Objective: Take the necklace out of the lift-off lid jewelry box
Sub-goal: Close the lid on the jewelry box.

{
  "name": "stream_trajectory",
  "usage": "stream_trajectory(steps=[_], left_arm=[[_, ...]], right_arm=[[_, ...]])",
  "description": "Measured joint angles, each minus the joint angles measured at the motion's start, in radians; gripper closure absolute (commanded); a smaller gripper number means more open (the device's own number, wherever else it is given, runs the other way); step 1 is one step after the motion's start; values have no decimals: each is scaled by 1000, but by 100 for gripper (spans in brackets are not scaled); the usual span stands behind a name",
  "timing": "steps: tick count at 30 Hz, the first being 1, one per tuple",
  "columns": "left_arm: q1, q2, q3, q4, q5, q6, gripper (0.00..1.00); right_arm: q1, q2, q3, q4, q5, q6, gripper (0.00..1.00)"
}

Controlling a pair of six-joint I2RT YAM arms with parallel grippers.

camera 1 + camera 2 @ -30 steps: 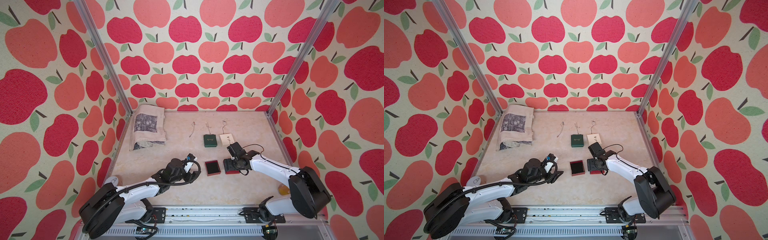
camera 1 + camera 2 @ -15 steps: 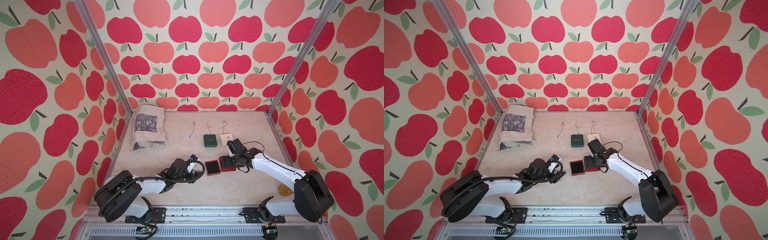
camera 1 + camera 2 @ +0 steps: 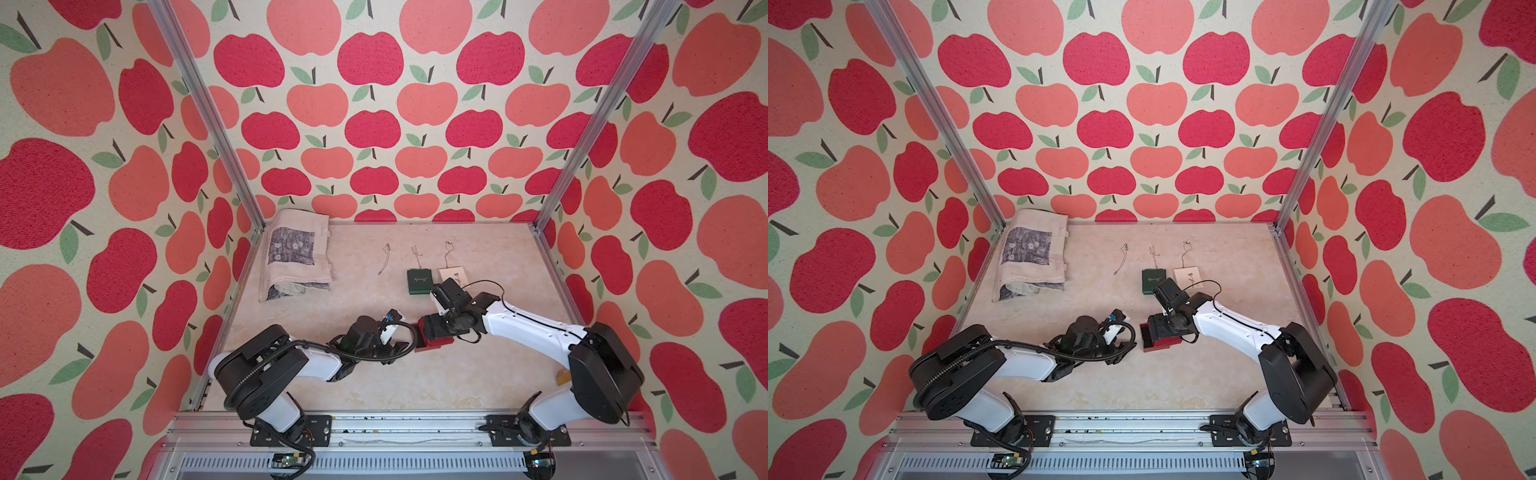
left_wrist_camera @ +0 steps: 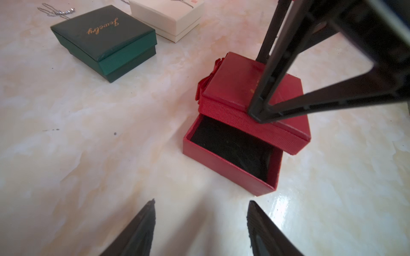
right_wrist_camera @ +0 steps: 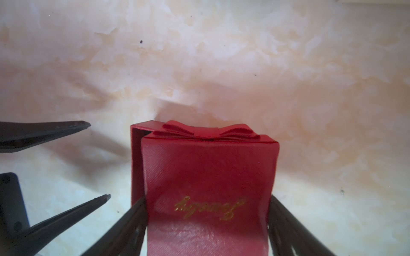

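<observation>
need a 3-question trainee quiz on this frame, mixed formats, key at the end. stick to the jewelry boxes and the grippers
1. True or false: the red lid fully covers the red base.
2. Which gripper is clamped on the red lid? A) left B) right C) neither
3. Fill in: behind the red base, ___ closed boxes stand on the table.

Key
1. False: the lid sits offset, leaving the black lining exposed.
2. B: the right gripper holds it by two sides; the left gripper is open and empty.
3. Two: the green box and the white box.
</observation>
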Motion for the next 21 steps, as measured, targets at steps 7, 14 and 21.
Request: stream_trajectory(steps=[7,14,21], left_arm=[[-1,47,34,18,13,20,35],[-1,55,45,20,19,32,36],[-1,77,48,20,39,39,39]], right_arm=[[26,13,31,0,0,7,19],[32,32,49,-2,3,6,19],[41,47,60,-5,5,6,19]])
